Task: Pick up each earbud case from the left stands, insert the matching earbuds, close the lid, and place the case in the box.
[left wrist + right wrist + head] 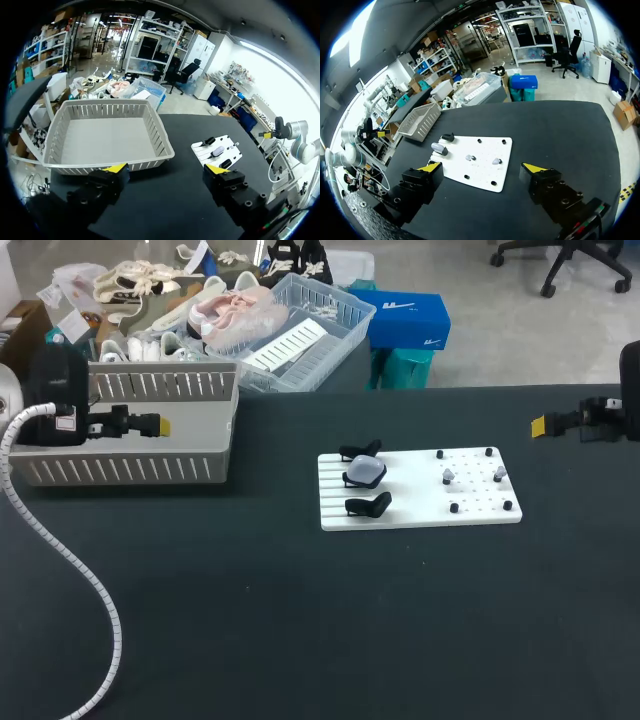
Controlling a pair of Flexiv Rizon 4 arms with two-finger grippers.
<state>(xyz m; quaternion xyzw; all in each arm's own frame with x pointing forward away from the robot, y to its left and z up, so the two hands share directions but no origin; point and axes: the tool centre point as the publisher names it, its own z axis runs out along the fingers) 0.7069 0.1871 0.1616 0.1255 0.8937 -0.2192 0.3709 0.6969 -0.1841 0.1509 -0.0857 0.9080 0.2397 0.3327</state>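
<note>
Clearly 2 end effectors point(166, 169) point(482, 167) wide open, empty.

White board point(420, 516) on black table point(300, 630) — pale earbud case point(364, 474) between two black stands point(361, 451) at its left end, small earbuds point(448, 476) at right. Grey basket point(120, 470) far left, left gripper point(163, 426) above.

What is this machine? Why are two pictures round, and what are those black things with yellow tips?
It is a robot with two arms at a black table. One picture looks down from above. The round ones come from a camera on each wrist. The yellow-tipped things are its grabbers: the left pincer and the right pincer. Both are open and hold nothing. On the table are a white board carrying a pale earbud case and tiny earbuds, and a grey basket.
</note>
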